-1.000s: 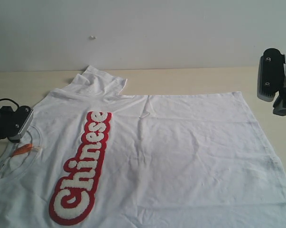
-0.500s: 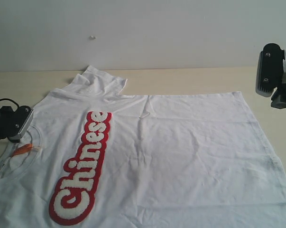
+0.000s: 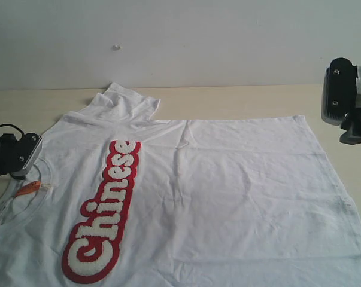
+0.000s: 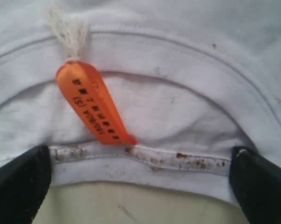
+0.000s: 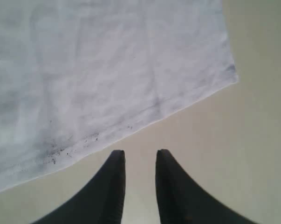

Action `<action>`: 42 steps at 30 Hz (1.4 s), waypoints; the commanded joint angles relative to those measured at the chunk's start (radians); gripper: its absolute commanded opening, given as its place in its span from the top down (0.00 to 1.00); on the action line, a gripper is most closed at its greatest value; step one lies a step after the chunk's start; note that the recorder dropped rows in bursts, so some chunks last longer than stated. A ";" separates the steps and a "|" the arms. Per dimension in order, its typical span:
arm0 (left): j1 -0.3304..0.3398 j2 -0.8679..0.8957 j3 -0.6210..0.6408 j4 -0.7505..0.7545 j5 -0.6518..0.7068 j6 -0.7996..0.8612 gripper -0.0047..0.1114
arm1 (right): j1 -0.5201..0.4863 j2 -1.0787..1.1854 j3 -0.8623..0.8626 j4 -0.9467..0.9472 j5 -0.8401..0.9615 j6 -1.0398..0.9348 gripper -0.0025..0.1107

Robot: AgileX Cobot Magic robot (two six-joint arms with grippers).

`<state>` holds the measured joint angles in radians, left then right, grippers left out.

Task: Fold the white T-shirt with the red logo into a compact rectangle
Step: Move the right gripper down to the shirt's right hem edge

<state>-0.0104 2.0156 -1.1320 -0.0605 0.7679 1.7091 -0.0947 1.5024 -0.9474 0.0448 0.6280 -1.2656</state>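
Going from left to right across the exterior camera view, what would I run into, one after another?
The left gripper → red logo → plain right half of the white T-shirt → right gripper.

The red logo point(image 3: 105, 212) on the white T-shirt point(image 3: 240, 197) reads "Chinese".

Plain pale wall point(image 3: 228, 36), light beige tabletop point(image 3: 240, 98), soft even light
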 commanded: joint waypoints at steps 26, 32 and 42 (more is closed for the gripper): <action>0.002 0.054 0.016 0.004 -0.121 0.003 0.06 | 0.002 0.047 0.003 -0.074 0.200 -0.128 0.05; 0.002 0.054 0.016 0.004 -0.121 0.003 0.06 | 0.002 0.035 0.003 -0.106 0.050 -0.111 0.05; 0.002 0.054 0.016 0.004 -0.121 0.003 0.06 | 0.002 0.035 0.003 -0.098 0.044 -0.125 0.05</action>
<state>-0.0104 2.0156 -1.1320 -0.0605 0.7679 1.7091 -0.0947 1.5453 -0.9474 -0.0565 0.6839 -1.3768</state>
